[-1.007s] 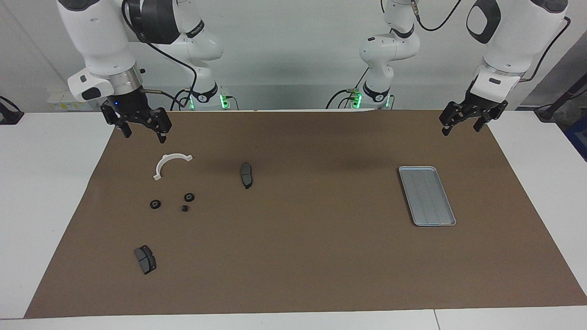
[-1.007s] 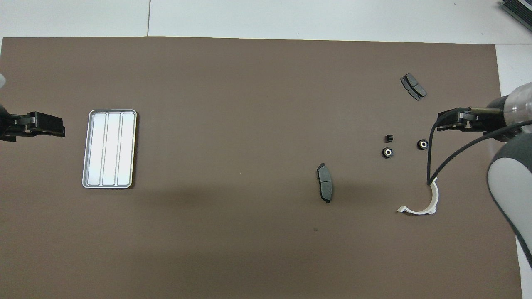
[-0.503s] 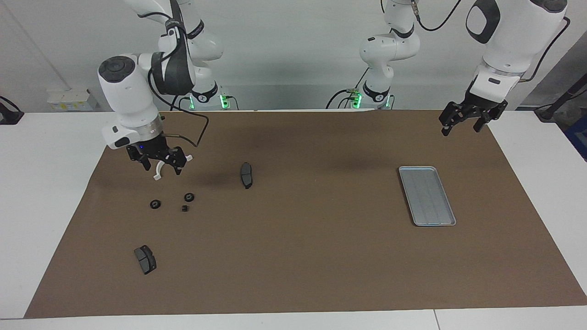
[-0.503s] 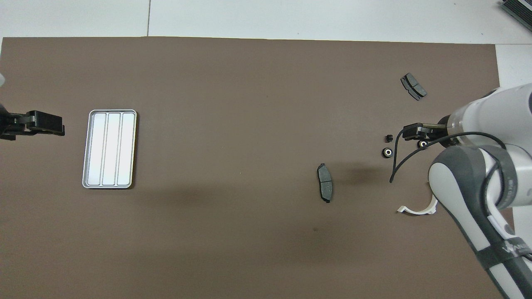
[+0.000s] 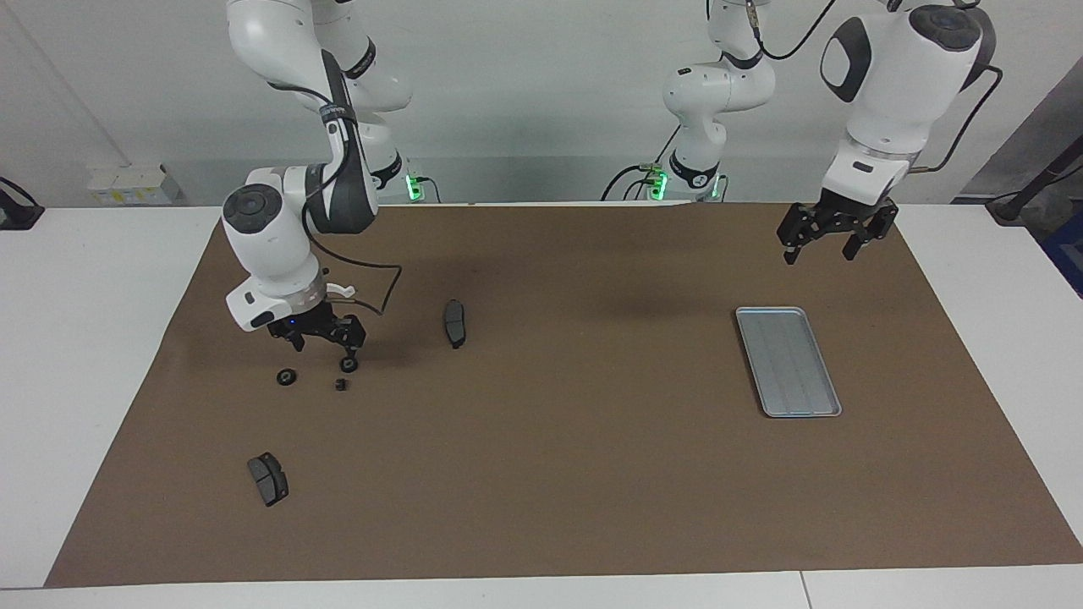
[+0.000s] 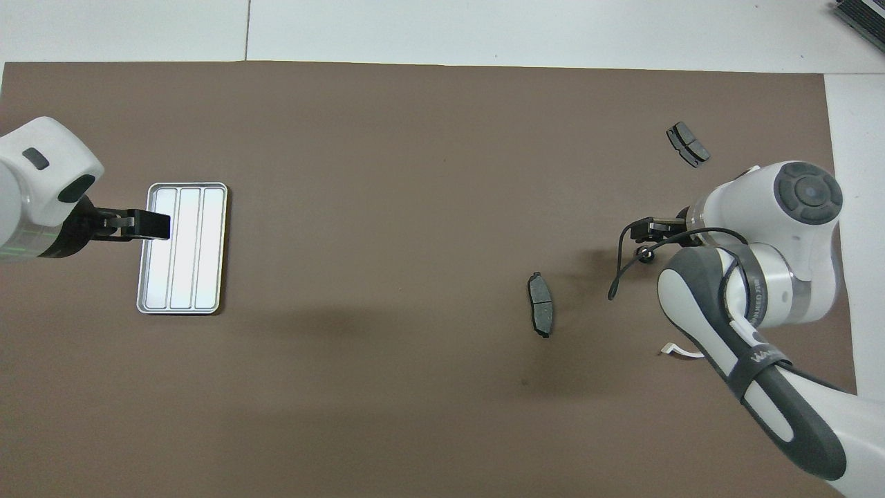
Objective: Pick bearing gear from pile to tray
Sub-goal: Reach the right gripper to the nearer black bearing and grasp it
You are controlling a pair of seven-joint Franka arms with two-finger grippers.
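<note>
Partly hidden in the overhead view, the white curved plastic bracket (image 6: 681, 351) is covered by the right arm, only its end being seen. Of the tiny black round pieces of the pile, one (image 5: 348, 364) is found below the jaws of the right gripper (image 5: 322, 337), which is lowered close to the brown mat (image 5: 541, 474) with its jaws apart; contact cannot be made out. Two more round pieces (image 5: 287, 377) (image 5: 341, 385) are seen just beside it. One dark grey brake pad (image 5: 455, 322) is placed nearer the robots, another (image 5: 268, 479) farther away. The small ribbed silver-grey metal tray (image 5: 789, 361) is set at the left arm's end of the desk, well apart. The left gripper (image 5: 827, 235) is held in the air, jaws apart.
</note>
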